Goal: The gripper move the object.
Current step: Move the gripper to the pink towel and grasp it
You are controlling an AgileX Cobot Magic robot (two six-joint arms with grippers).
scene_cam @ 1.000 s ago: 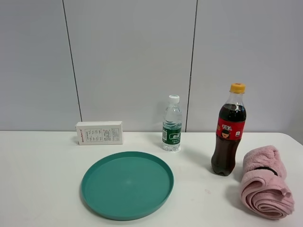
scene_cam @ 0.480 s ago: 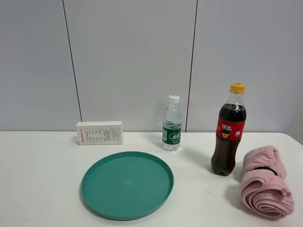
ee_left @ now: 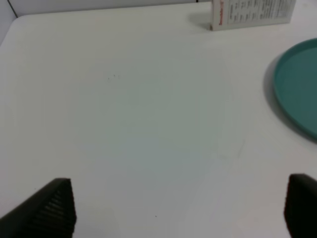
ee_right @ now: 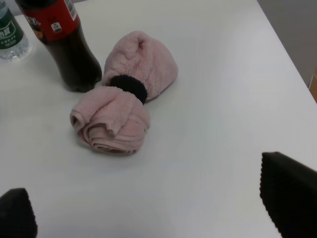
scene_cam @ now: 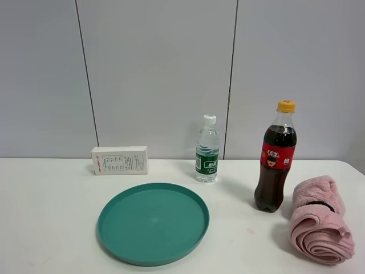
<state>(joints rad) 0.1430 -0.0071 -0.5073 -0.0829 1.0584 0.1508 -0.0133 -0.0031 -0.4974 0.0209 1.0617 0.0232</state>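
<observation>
High view: white table (scene_cam: 45,217) carries teal plate (scene_cam: 153,222), white box (scene_cam: 120,160), water bottle (scene_cam: 207,151), cola bottle (scene_cam: 275,160) and rolled pink towel (scene_cam: 319,220) | Left wrist: my left gripper (ee_left: 173,208) is spread wide, holding nothing; plate and box lie ahead, well apart from it | Right wrist: my right gripper (ee_right: 153,203) is spread wide, holding nothing; the towel lies near, straight ahead, cola bottle just beside it beyond.

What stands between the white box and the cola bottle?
A clear water bottle with a green label, standing upright; the exterior high view shows it.
</observation>
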